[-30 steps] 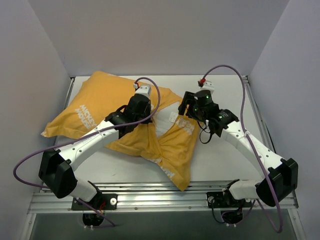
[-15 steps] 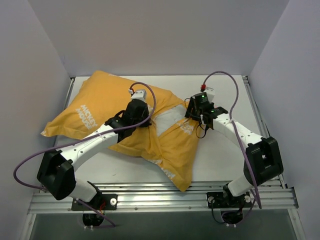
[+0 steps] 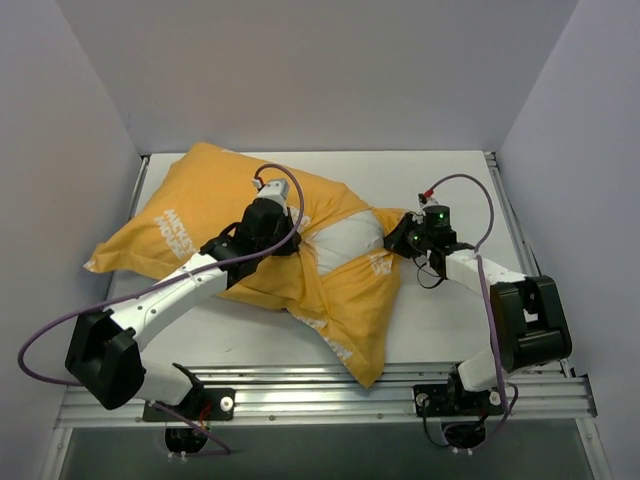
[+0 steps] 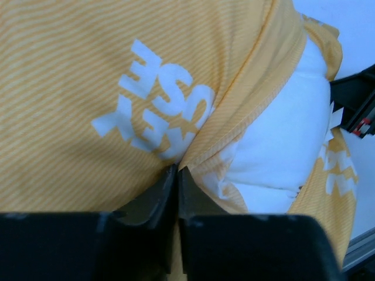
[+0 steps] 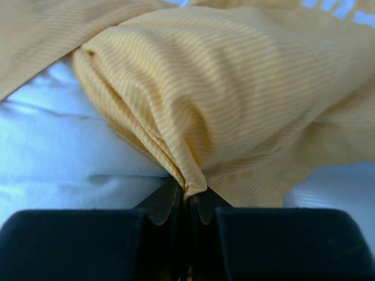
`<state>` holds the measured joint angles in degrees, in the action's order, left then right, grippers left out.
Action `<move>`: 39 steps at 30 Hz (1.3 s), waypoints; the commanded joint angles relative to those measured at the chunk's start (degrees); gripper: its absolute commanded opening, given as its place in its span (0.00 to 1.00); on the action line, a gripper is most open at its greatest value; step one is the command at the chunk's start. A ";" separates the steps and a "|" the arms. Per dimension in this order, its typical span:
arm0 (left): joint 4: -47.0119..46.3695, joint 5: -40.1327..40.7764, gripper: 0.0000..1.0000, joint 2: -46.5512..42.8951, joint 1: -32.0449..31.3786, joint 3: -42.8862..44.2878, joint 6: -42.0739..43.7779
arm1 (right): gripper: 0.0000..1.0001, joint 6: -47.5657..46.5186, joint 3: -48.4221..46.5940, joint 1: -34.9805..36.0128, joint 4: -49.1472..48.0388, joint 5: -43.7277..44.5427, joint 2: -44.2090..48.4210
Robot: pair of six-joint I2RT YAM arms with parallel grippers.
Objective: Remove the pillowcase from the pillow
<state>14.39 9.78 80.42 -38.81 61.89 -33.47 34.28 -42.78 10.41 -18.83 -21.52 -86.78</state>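
The yellow-orange pillowcase (image 3: 200, 215) with white lettering lies across the table, its open end bunched at centre. The white pillow (image 3: 348, 240) bulges out of that opening. My left gripper (image 3: 296, 246) sits at the opening's left edge. In the left wrist view its jaws (image 4: 177, 170) stand pressed together on a fold of the pillowcase (image 4: 88, 88), beside the pillow (image 4: 287, 129). My right gripper (image 3: 396, 236) is at the opening's right edge. In the right wrist view it (image 5: 188, 190) is shut on a gathered fold of pillowcase (image 5: 234, 88), with the pillow (image 5: 53, 146) to its left.
The white table (image 3: 450, 330) is boxed in by grey walls on the left, back and right. A metal rail (image 3: 320, 400) runs along the near edge. Purple cables (image 3: 470, 185) loop from both arms.
My right gripper dropped onto the pillowcase's open edge and shut on it, and more white pillow now shows. My left gripper stayed nearly in place on the fabric.
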 commanded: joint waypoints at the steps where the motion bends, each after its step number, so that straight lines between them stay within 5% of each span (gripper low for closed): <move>1: 6.80 -0.02 0.20 -4.65 0.58 2.44 10.08 | 0.00 -0.01 1.65 -0.13 -10.25 -11.94 0.64; 3: 6.09 -2.92 0.39 -5.54 -0.47 4.72 16.82 | 0.00 0.43 1.21 0.48 -11.84 -13.63 1.96; 4: 5.65 -3.45 0.59 -5.97 -1.70 7.60 18.78 | 0.00 0.87 0.78 0.74 -13.06 -14.25 3.53; 8: 6.00 -5.56 0.83 -3.88 -4.78 16.49 26.52 | 0.00 1.14 -0.19 1.36 -14.48 -16.53 7.06; 17: 12.14 -9.51 0.85 13.78 -11.82 36.53 41.02 | 0.00 0.17 -2.56 3.12 -12.73 -17.42 10.23; 22: 16.98 -10.49 0.71 23.79 -11.82 46.30 44.46 | 0.00 -0.79 -2.22 4.08 -11.50 -15.84 10.41; 30: 22.86 -10.83 0.69 35.50 -9.71 59.12 44.72 | 0.00 -5.71 -3.53 6.11 -4.21 -11.89 10.67; 39: 28.50 -13.03 0.73 36.04 -8.40 53.36 44.20 | 0.00 -7.12 -2.31 6.20 -3.76 -7.93 11.99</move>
<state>40.12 -1.34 118.28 -47.92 117.78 10.70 28.42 -43.44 16.03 -20.86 -29.28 -77.54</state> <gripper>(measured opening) 0.725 0.007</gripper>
